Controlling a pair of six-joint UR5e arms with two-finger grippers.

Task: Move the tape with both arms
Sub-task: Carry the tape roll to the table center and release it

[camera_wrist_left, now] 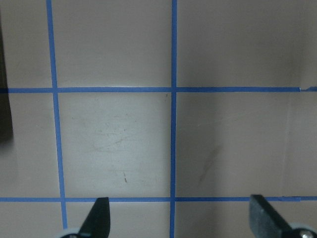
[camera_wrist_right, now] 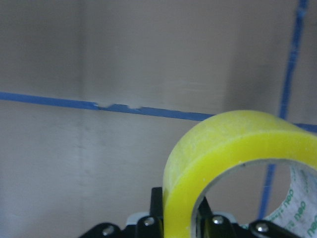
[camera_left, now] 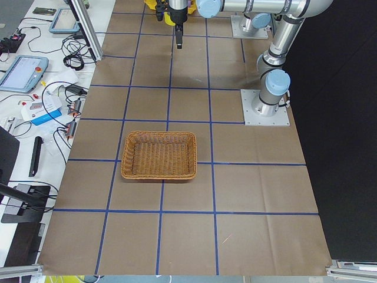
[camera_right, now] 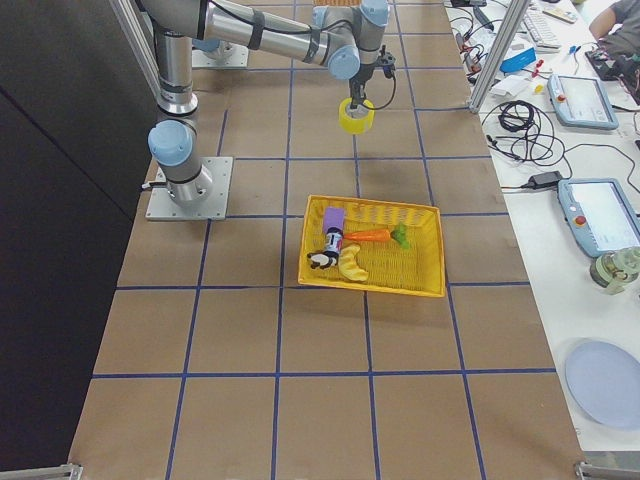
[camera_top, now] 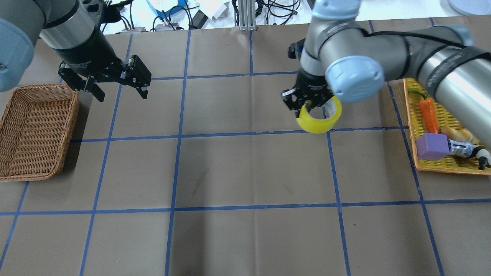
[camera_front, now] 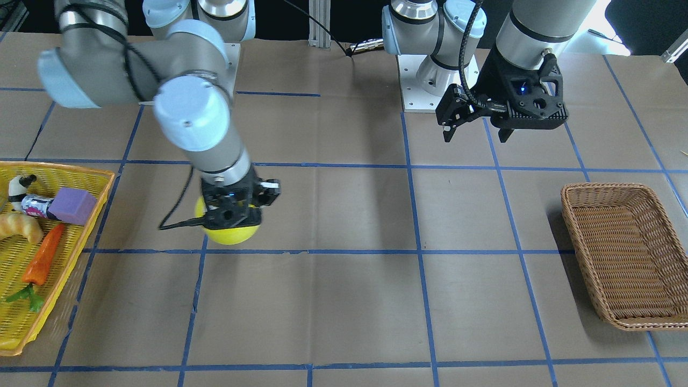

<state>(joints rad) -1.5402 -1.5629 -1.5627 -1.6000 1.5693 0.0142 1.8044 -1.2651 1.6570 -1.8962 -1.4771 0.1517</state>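
The tape [camera_top: 319, 119] is a yellow translucent roll with a pale core. My right gripper [camera_top: 307, 104] is shut on its rim and holds it roughly flat above the table, right of centre. The tape also shows in the front view [camera_front: 231, 235] under the right gripper [camera_front: 236, 210], in the right side view [camera_right: 356, 117], and close up in the right wrist view [camera_wrist_right: 233, 148]. My left gripper [camera_top: 122, 96] is open and empty, raised beside the wicker basket; it also shows in the front view [camera_front: 475, 137] and the left wrist view [camera_wrist_left: 181, 218].
A brown wicker basket [camera_top: 38, 87] stands empty at the robot's left end [camera_front: 602, 186] [camera_left: 159, 177]. A yellow tray [camera_top: 448, 169] at the right end [camera_front: 59, 167] holds a carrot [camera_top: 429, 115], a purple block [camera_top: 431, 147], a croissant and a small toy. Blue tape lines grid the brown table.
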